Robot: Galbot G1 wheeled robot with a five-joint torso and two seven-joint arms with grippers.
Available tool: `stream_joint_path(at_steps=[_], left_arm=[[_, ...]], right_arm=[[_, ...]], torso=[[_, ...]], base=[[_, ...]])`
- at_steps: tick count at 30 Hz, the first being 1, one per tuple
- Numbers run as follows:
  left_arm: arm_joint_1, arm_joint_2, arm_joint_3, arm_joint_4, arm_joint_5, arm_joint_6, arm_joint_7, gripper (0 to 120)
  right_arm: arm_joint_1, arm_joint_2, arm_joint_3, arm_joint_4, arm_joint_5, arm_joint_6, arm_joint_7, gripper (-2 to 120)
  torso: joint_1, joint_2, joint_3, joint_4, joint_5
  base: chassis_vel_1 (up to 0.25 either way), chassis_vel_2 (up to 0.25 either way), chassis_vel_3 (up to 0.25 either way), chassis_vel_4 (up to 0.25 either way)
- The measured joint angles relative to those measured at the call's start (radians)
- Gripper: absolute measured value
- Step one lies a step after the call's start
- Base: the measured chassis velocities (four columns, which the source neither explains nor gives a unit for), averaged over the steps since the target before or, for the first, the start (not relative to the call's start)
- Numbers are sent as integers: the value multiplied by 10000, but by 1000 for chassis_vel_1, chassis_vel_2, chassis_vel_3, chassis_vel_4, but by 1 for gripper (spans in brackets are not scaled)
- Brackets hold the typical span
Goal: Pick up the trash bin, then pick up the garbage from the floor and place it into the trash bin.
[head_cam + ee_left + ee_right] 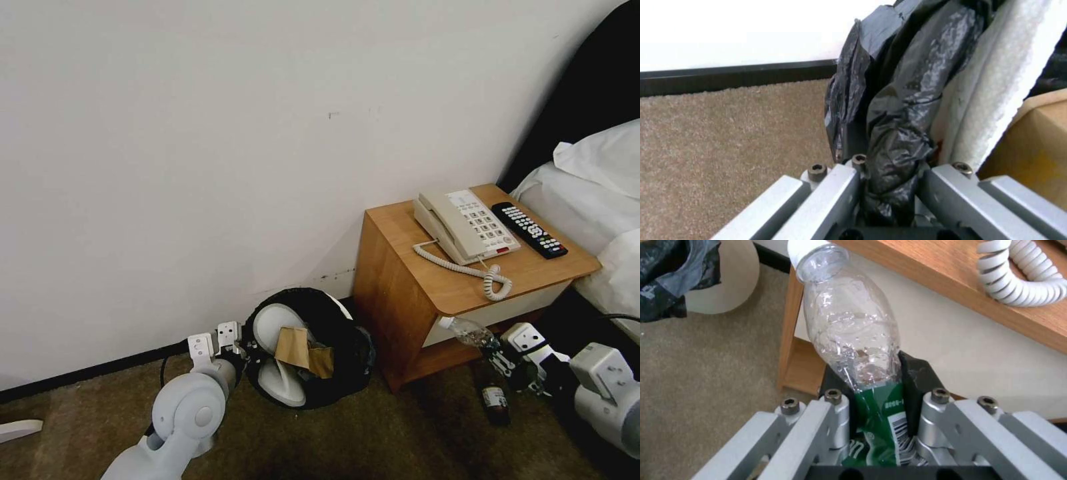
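A: Black crinkly plastic lines the small round white trash bin (308, 347) at lower centre of the head view, tipped toward the camera, two flat white slippers (279, 353) and a brown cardboard piece (298, 349) inside. The left end effector (235, 347) sits at its rim.

B: And lower right?

A: The right end effector (499, 353) holds a clear crumpled plastic bottle (470, 331) beside the wooden nightstand (400, 293); a brown bottle (495, 399) lies on the carpet.

B: Left wrist view?

A: The fingers are clamped on the bin's bag-covered rim (889, 140).

B: Right wrist view?

A: Fingers pinch the bottle's green label (882, 420).
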Motion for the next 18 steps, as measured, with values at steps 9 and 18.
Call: stream_joint_path(at_steps=[9, 18], left_arm=[[-126, -28, 18, 121, -15, -7, 1, 0], [-162, -43, 13, 131, -30, -13, -3, 0]], right_arm=[[-190, 6, 54, 1, -91, 125, -312, 17], [-489, 234, -216, 38, -927, 179, -768, 17]], torso=[[0, 0, 0, 4, -2], [0, 0, -1, 4, -3]], base=[[0, 0, 0, 0], [0, 0, 0, 0]])
